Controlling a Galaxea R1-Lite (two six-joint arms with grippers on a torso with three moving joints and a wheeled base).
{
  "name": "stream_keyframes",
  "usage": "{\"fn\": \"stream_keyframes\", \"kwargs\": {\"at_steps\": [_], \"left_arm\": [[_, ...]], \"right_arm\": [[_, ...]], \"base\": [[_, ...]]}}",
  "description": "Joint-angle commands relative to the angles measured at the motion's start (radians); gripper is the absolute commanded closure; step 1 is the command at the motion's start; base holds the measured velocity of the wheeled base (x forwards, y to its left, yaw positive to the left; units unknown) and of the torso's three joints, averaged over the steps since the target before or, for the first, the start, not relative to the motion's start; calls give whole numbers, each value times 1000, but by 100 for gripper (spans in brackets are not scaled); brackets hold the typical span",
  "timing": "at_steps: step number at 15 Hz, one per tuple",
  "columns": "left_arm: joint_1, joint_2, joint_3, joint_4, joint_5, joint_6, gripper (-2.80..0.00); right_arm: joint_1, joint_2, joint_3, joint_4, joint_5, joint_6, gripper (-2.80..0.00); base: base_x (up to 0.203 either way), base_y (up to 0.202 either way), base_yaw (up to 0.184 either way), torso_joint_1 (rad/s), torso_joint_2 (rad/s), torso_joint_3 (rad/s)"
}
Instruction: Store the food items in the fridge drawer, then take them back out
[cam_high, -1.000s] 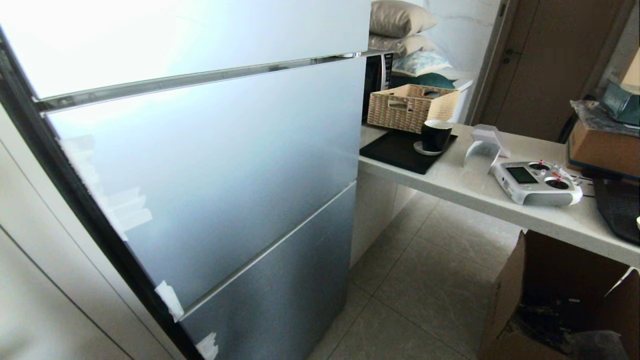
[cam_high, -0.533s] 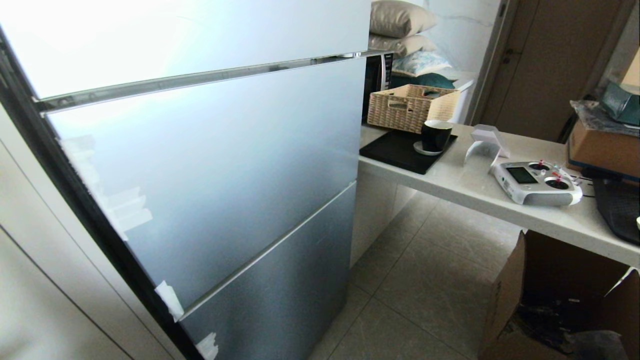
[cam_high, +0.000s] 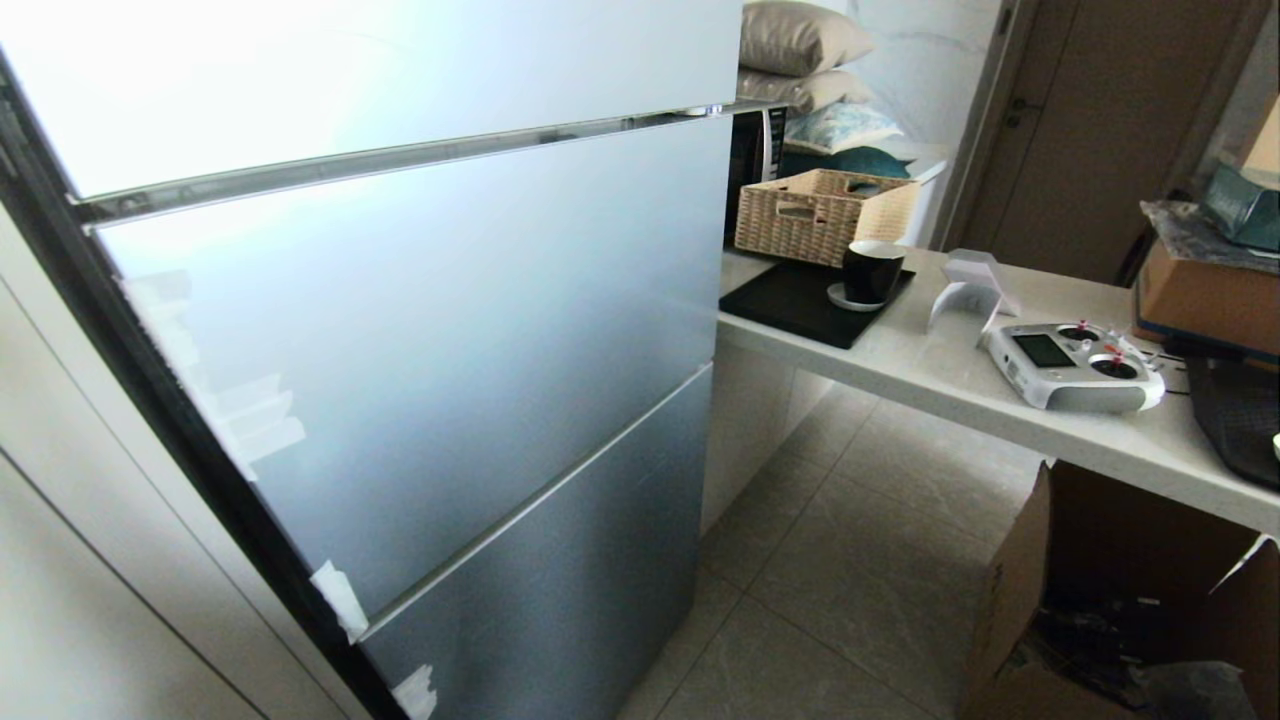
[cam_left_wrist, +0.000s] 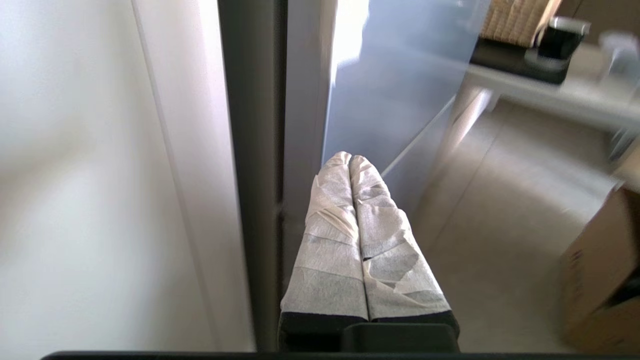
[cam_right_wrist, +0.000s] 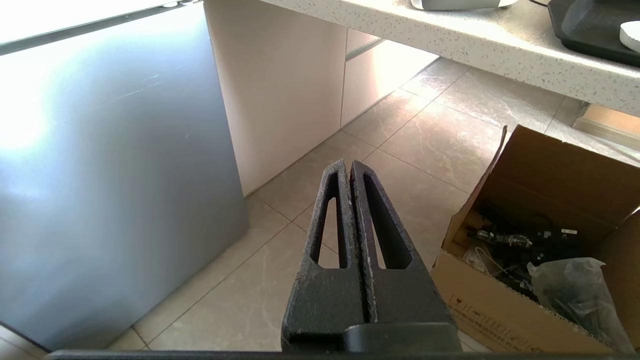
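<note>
- Head view matches the earlier frames: fridge (cam_high: 420, 330), counter (cam_high: 960, 380) and cardboard box (cam_high: 1100, 600) sit in the same places. No arm shows in it.
- Fridge doors all closed. Fridge drawer and food items not visible in any view; I assume the drawer is behind the doors, but can't tell which one.
- Left gripper (cam_left_wrist: 349, 159): tape-wrapped fingers pressed together, nothing held. It points along the dark seam (cam_left_wrist: 252, 150) between the fridge's left edge and the white panel (cam_left_wrist: 100, 175), tips just beside the door edge.
- Right gripper (cam_right_wrist: 347, 167): black fingers together, empty, hanging over the floor tiles (cam_right_wrist: 400, 150) between fridge and box, well apart from any door edge.
- Key relation: the door edge runs vertically, just ahead of the left tips. Left arm is clearly nearer.
- Judgement: task not started; first step is opening a door from that left edge. Fingers need to part before hooking it.
</note>
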Motion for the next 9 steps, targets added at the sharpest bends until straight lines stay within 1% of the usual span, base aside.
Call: {"fn": "stream_keyframes", "kwargs": {"at_steps": [1, 2, 4, 6, 7, 8, 9], "left_arm": [[1, 300, -65, -116, 18, -42, 0], [1, 394, -80, -191, 30, -62, 0], [1, 582, -102, -377, 49, -92, 0], [2, 723, -113, -560, 66, -112, 0], [2, 775, -118, -652, 92, -122, 0], [3, 810, -124, -708, 120, -127, 0], [3, 838, -131, -742, 137, -129, 0]], "right_arm": [[0, 3, 0, 0, 0, 0, 0], [0, 2, 0, 0, 0, 0, 0], [0, 3, 0, 0, 0, 0, 0], [0, 3, 0, 0, 0, 0, 0], [0, 3, 0, 0, 0, 0, 0], [0, 3, 0, 0, 0, 0, 0], [0, 2, 0, 0, 0, 0, 0]], "base": [[0, 0, 0, 0, 0, 0], [0, 0, 0, 0, 0, 0], [0, 0, 0, 0, 0, 0], [0, 0, 0, 0, 0, 0], [0, 0, 0, 0, 0, 0], [0, 0, 0, 0, 0, 0], [0, 0, 0, 0, 0, 0]]}}
